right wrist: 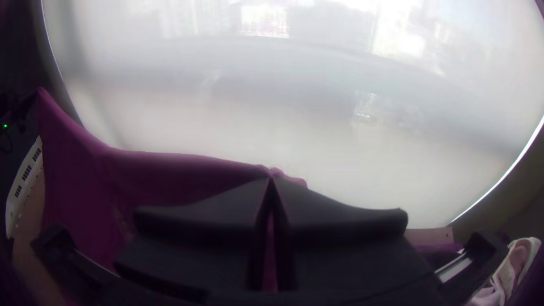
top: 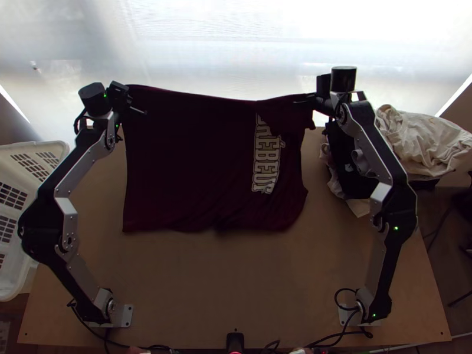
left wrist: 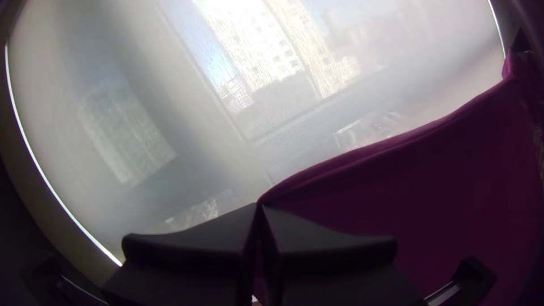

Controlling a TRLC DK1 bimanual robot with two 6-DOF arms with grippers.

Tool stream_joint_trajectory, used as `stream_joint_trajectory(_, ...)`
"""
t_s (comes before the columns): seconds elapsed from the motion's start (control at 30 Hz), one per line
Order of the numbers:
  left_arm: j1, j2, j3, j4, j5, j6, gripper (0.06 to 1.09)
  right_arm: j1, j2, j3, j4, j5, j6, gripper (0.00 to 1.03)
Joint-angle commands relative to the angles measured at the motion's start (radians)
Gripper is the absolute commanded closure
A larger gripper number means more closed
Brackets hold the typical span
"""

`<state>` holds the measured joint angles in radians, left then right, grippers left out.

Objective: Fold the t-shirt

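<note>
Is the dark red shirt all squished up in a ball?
No, the t-shirt is spread out wide, its far edge stretched between the left gripper and the right gripper.

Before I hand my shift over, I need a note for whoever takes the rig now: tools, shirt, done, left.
Left tool: shut on the dark red t-shirt at its far left corner.
Right tool: shut on the shirt's far edge near the right end.
Shirt: stretched between them, far edge raised, near part over the table; lettering shows at the right, partly covered by cloth.
Done: both ends gripped. I can't tell whether a fold is already in it.
Left: probably lay it flat, finish folding, then release.
</note>
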<state>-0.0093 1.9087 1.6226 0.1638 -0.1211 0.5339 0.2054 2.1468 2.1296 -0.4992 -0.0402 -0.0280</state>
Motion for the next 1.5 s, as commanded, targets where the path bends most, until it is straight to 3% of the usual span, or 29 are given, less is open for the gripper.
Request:
stream_joint_trajectory(0.0,-0.001,0.122,0.062,0.000,-0.041,0.032,0.99,0.017,0.134,0.107,-0.050,0.049,-0.021,1.00)
stream_joint_trajectory(0.37,0.019,0.191,-0.086,-0.003,-0.049,0.067,0.99,0.038,0.199,0.013,-0.104,0.056,-0.050,1.00)
stream_joint_trajectory(0.8,-0.008,-0.063,-0.403,-0.014,-0.038,0.149,0.99,0.042,0.067,-0.080,-0.329,0.051,-0.038,1.00)
stream_joint_trajectory(1.13,-0.046,-0.123,-0.558,-0.184,-0.008,0.135,0.99,0.103,-0.062,-0.393,-0.334,0.040,-0.046,1.00)
stream_joint_trajectory(1.33,0.000,-0.045,-0.503,-0.207,-0.008,0.143,0.98,0.117,-0.008,-0.416,-0.303,0.036,-0.039,0.99)
stream_joint_trajectory(1.37,0.009,-0.028,-0.489,-0.213,-0.008,0.143,0.98,0.117,-0.001,-0.415,-0.305,0.036,-0.039,0.94)
stream_joint_trajectory(1.4,0.019,-0.019,-0.475,-0.230,-0.008,0.141,0.92,0.115,0.004,-0.416,-0.306,0.036,-0.036,0.87)
stream_joint_trajectory(1.43,0.023,-0.010,-0.460,-0.253,-0.009,0.141,0.73,0.112,0.005,-0.418,-0.312,0.036,-0.024,0.77)
stream_joint_trajectory(1.47,0.026,-0.007,-0.452,-0.277,-0.011,0.141,0.47,0.108,0.005,-0.419,-0.322,0.036,-0.013,0.63)
